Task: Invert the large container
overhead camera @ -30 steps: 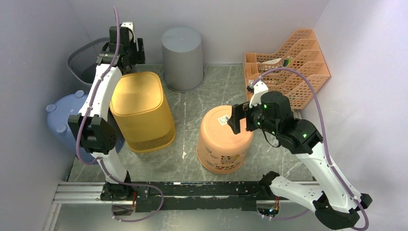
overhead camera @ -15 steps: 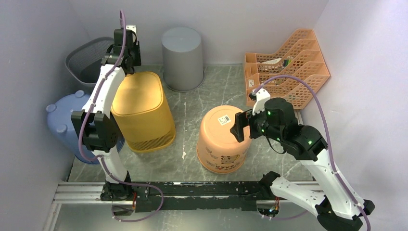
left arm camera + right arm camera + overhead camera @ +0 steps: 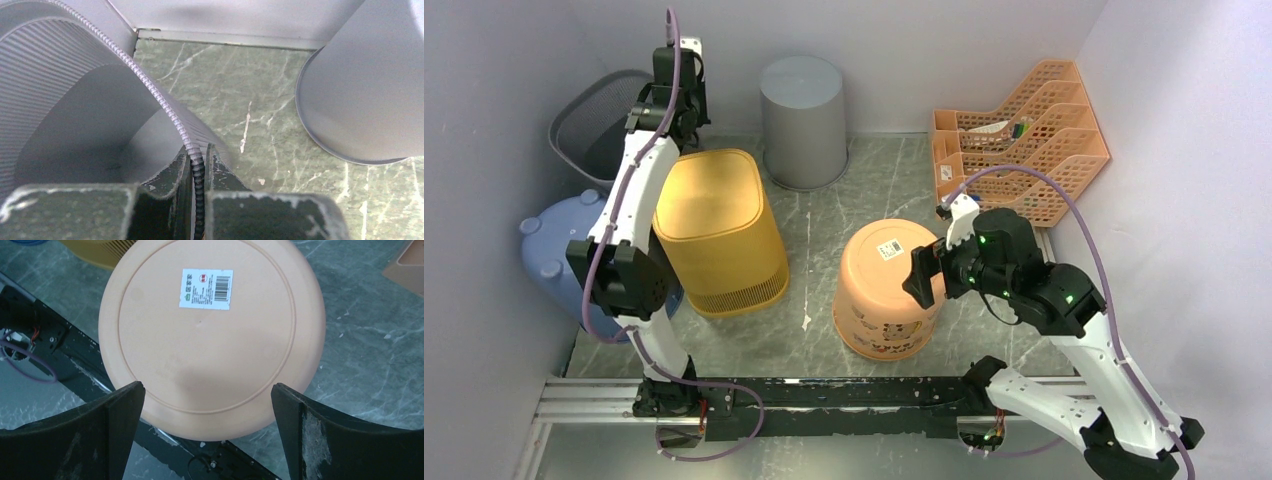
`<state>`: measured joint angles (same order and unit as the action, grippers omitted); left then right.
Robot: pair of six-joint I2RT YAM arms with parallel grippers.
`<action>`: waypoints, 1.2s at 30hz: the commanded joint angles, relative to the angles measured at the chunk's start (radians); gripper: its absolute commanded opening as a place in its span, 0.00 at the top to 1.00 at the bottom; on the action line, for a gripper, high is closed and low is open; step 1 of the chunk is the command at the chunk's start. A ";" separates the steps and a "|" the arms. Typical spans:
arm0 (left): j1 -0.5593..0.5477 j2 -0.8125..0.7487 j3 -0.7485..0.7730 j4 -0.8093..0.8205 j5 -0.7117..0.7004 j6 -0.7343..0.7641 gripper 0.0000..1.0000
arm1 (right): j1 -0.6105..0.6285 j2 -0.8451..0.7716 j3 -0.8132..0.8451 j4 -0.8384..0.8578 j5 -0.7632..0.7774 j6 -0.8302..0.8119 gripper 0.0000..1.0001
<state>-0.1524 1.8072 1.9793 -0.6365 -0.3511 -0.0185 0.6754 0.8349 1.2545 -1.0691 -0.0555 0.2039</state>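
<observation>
The large container is a dark grey mesh bin [image 3: 589,120] standing open side up in the back left corner. My left gripper [image 3: 658,110] reaches down over its right rim. In the left wrist view the ribbed rim [image 3: 150,85] runs straight between the fingers, and the left gripper [image 3: 199,162] is shut on it. The bin's inside [image 3: 75,120] looks empty. My right gripper [image 3: 921,270] hovers open just above the flat base of an upturned orange bucket [image 3: 210,335], holding nothing; the right gripper [image 3: 207,390] stands with its fingers wide apart.
An upturned yellow bin [image 3: 719,230] stands beside the left arm. An upturned grey bin [image 3: 804,120] sits at the back, close to the mesh bin [image 3: 360,90]. A blue container [image 3: 549,240] lies at the left wall. Orange file trays [image 3: 1024,140] fill the back right.
My left gripper moved a little left over the mesh bin's rim and closed on it; the bin shifted slightly left. My right gripper drifted slightly nearer over the orange bucket, still open.
</observation>
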 commanded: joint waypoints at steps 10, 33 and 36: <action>-0.135 -0.180 0.223 0.205 -0.188 0.218 0.93 | 0.006 -0.040 -0.069 0.015 -0.114 0.042 0.00; -0.260 -0.495 0.093 0.494 0.078 0.126 0.93 | 0.007 0.066 -0.286 0.292 -0.138 0.051 0.00; -0.260 -0.472 0.144 0.503 0.100 0.127 0.93 | 0.008 0.122 -0.302 0.389 -0.141 0.049 0.00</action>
<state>-0.4103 1.3090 2.0567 -0.2859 -0.3374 0.0734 0.6754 0.8581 1.0325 -0.6441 -0.1753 0.2440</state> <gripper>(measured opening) 0.162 0.999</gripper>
